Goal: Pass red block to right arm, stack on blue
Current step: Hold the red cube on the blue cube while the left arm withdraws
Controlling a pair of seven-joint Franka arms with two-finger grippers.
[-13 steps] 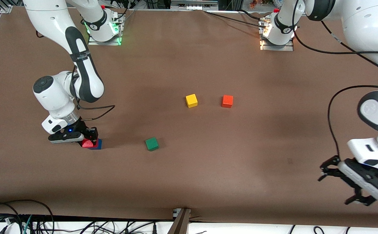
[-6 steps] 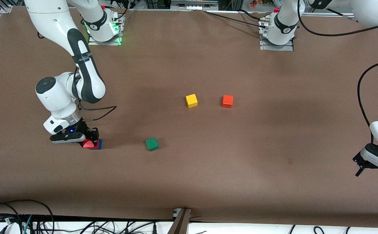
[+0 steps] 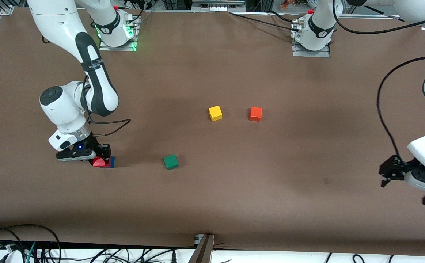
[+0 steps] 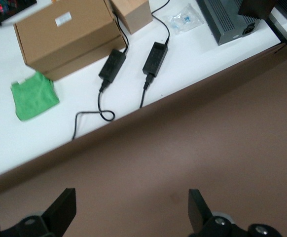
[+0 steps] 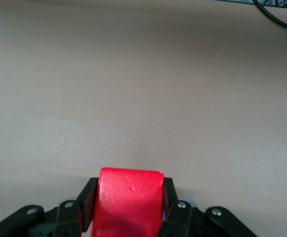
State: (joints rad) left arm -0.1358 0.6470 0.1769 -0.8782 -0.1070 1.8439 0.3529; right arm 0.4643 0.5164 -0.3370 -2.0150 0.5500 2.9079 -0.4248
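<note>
five cubes (image 3: 215, 113), two arms (image 3: 88, 69), perhaps two cardboard boxes (image 4: 67, 37)

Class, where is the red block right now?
The red block sits on the blue block, gripped by the right gripper, toward the right arm's end of the table, beside the green block.

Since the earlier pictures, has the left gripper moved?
Yes. The open left gripper now sits higher in the front view and farther from the orange cube, which stayed put, than a second ago.
</note>
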